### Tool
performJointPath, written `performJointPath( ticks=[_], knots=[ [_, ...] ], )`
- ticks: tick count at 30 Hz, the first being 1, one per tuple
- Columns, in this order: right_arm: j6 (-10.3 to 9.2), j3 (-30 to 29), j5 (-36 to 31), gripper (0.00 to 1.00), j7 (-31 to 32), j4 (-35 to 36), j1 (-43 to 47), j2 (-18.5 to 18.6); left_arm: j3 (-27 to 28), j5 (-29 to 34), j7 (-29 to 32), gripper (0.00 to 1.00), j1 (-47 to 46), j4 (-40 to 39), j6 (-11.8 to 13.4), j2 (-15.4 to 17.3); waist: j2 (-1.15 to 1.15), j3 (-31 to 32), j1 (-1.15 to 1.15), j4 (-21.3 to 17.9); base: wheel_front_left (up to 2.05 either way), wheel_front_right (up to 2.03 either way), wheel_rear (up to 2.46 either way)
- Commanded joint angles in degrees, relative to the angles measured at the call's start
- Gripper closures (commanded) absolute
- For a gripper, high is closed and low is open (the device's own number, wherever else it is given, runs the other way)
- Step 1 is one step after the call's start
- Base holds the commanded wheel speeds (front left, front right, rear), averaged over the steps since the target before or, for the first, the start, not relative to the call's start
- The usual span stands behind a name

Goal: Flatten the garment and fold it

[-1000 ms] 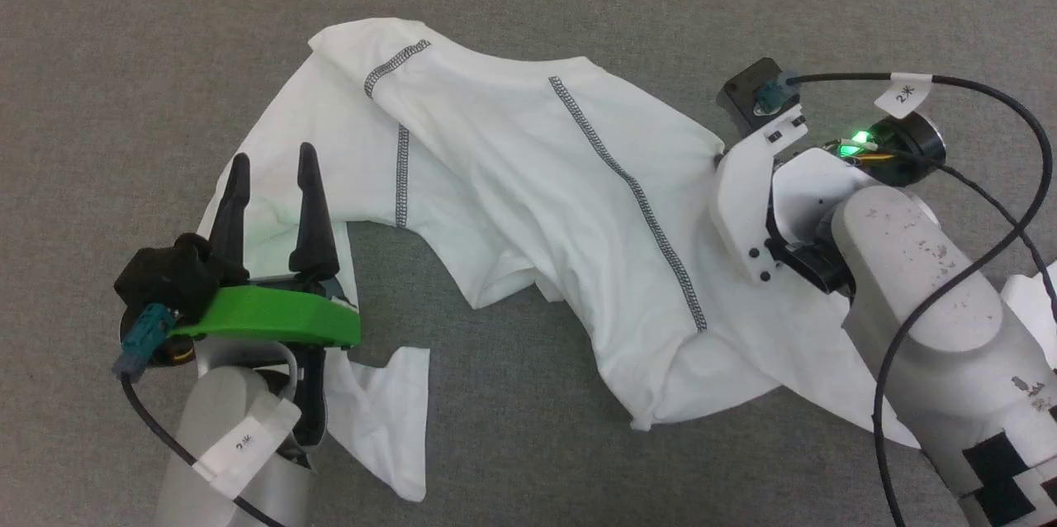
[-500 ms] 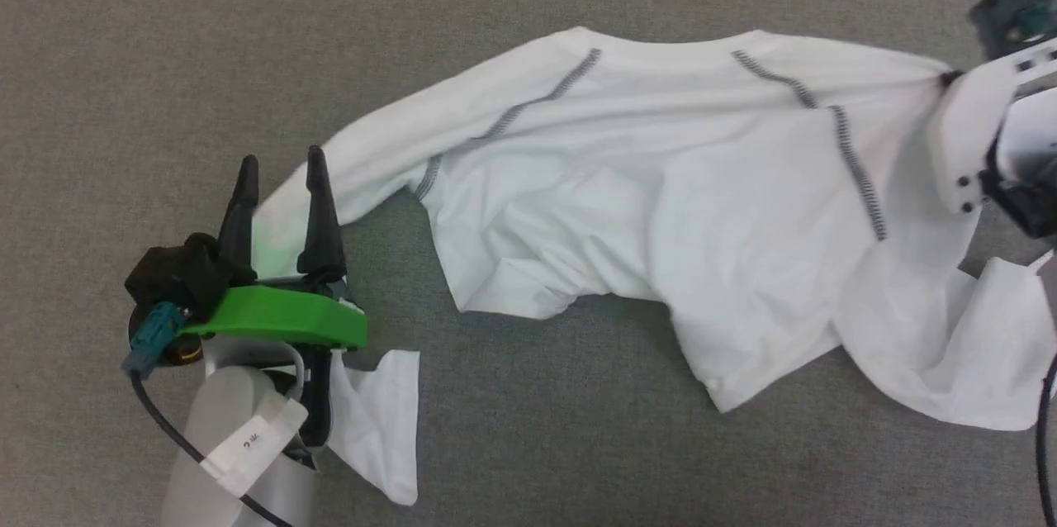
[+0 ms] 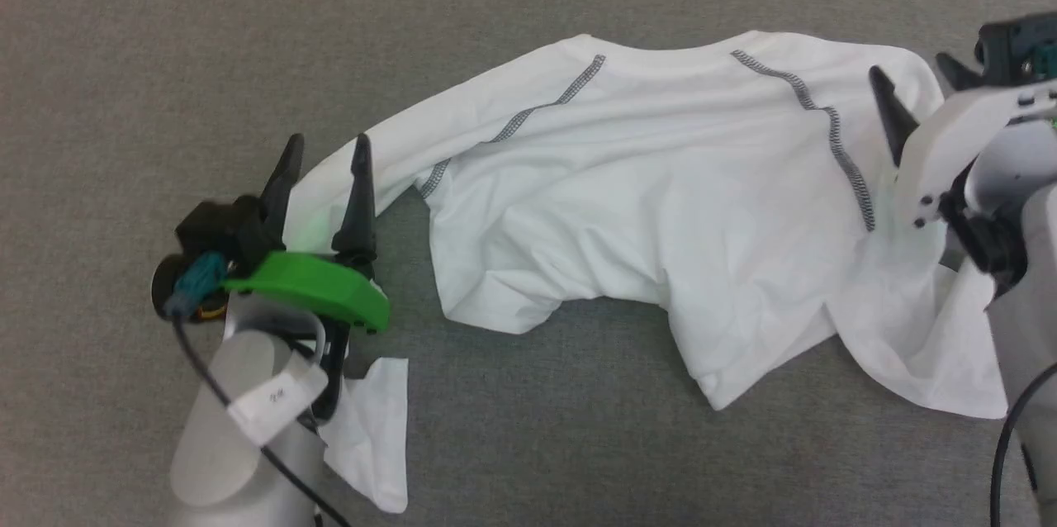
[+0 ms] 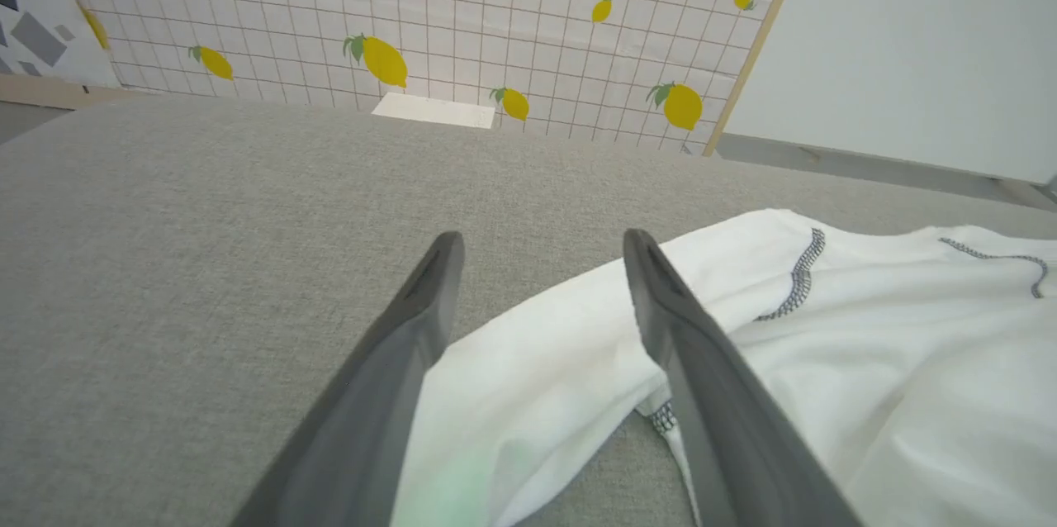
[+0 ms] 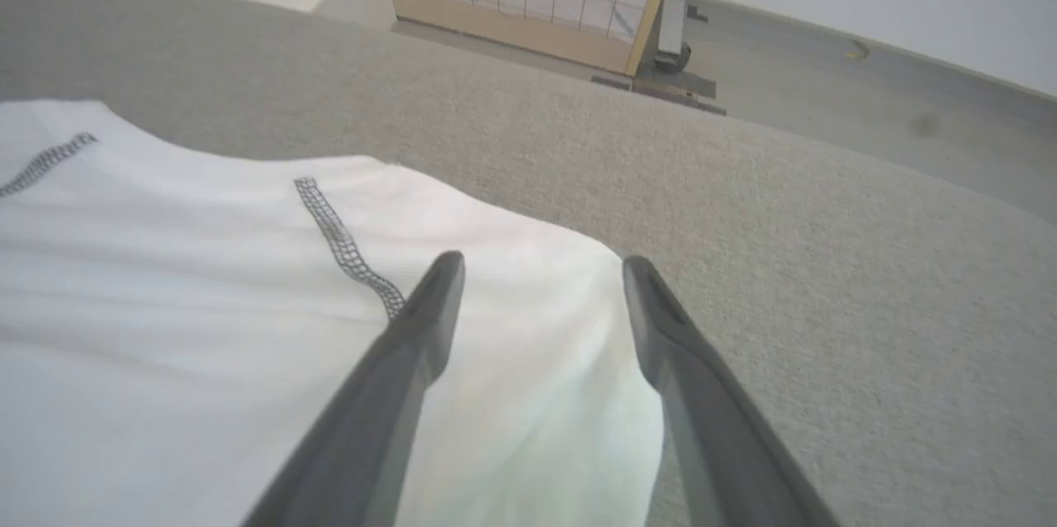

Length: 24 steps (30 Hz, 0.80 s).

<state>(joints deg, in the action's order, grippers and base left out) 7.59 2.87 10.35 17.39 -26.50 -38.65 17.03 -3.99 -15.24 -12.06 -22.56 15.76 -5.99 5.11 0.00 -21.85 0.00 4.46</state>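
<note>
Grey cloth (image 3: 165,31) covers the work surface, and the shirt (image 3: 661,205) lies rumpled on it, reaching from one gripper to the other. The right gripper (image 3: 908,68) is spread wide over the shirt's shoulder end, pinching nothing. The left gripper (image 3: 327,140) is spread wide astride a sleeve. Beyond the left gripper's fingertips lie a flat white box (image 4: 433,110) and a lemon-print screen (image 4: 495,15).
</note>
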Motion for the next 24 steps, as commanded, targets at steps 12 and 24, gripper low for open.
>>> performJointPath(
  ticks=[12, 24],
  knots=[
    [-0.1, -0.74, 3.63, 0.0, -6.51, 21.79, 15.96, -7.31, -23.7, -16.06, 25.59, 0.0, -18.52, 2.54, -1.47, 21.46, 0.0, 0.54, 0.0, -10.13, 0.0, 0.0, 0.0],
    [-0.1, 0.29, 3.53, 0.0, -7.72, 26.78, 18.37, -10.78, -35.48, -32.04, 44.21, 0.0, -28.06, 5.57, -1.49, 34.87, 0.0, -3.55, 0.0, -16.54, 0.0, 0.0, 0.0]
  ],
)
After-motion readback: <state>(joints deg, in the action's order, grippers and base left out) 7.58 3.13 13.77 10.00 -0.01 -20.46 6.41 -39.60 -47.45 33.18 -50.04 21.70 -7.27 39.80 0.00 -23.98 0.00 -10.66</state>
